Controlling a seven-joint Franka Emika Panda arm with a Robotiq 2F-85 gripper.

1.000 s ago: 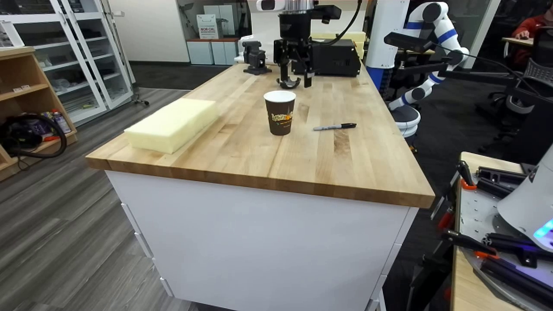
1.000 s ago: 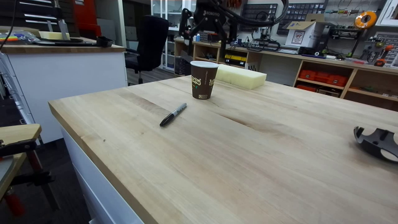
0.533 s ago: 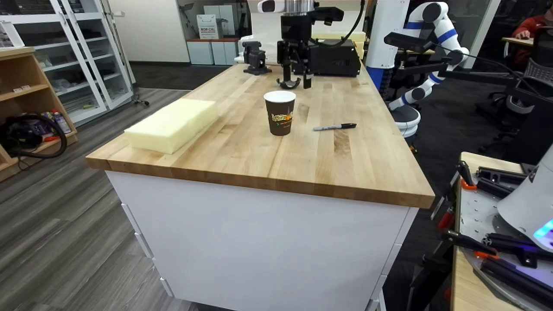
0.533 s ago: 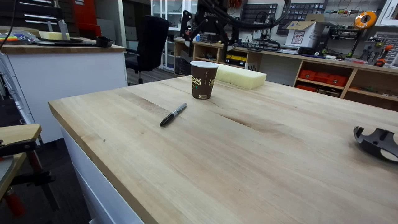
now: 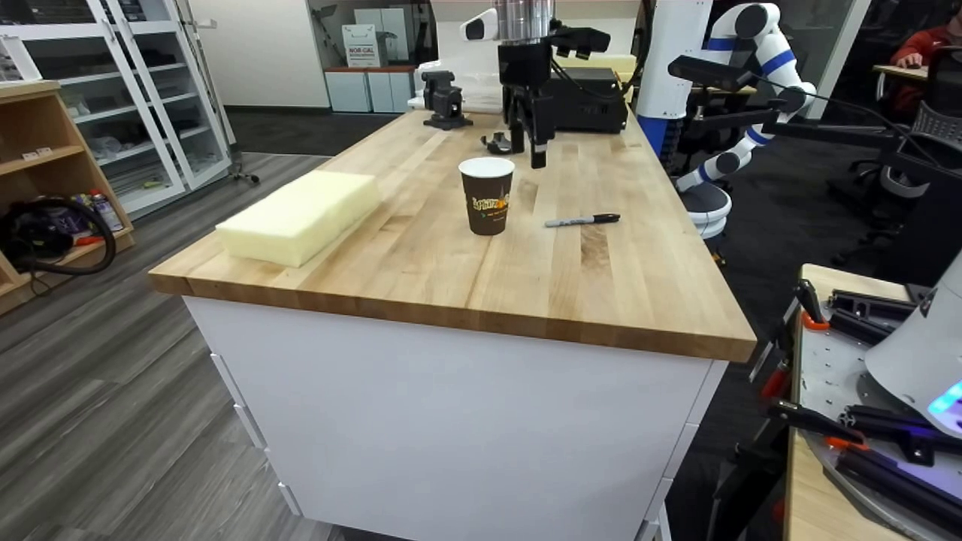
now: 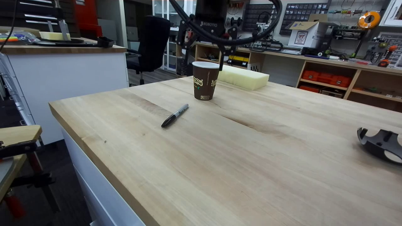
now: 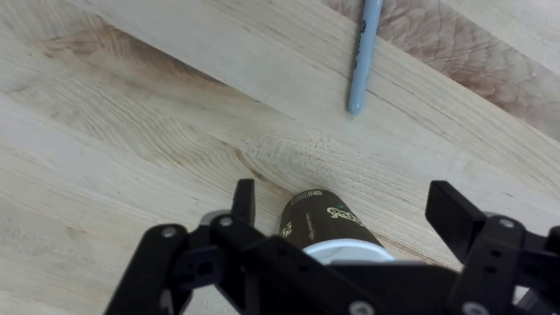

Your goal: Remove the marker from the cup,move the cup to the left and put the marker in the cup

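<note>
The cup (image 5: 488, 203) is dark brown with a white rim and stands upright on the wooden table in both exterior views (image 6: 205, 84). It shows tilted by perspective in the wrist view (image 7: 317, 218), partly hidden by the gripper. The marker (image 5: 582, 221), grey with a black cap, lies on the table beside the cup, apart from it. It also shows in an exterior view (image 6: 175, 115) and in the wrist view (image 7: 365, 57), where its cap is cut off. My gripper (image 5: 528, 155) is open and empty, near the cup at about rim height (image 6: 203, 70). Its fingers (image 7: 343, 194) stand wide apart.
A pale yellow foam block (image 5: 301, 218) lies on the table past the cup (image 6: 243, 77). A black curved part (image 5: 496, 143) lies on the table (image 6: 381, 146). A black box (image 5: 590, 101) and a dark vise (image 5: 445, 101) stand at the table's far end.
My gripper has come lower and turned about its vertical axis, and its cable now hangs across its front in an exterior view. The cup and marker have not moved.
</note>
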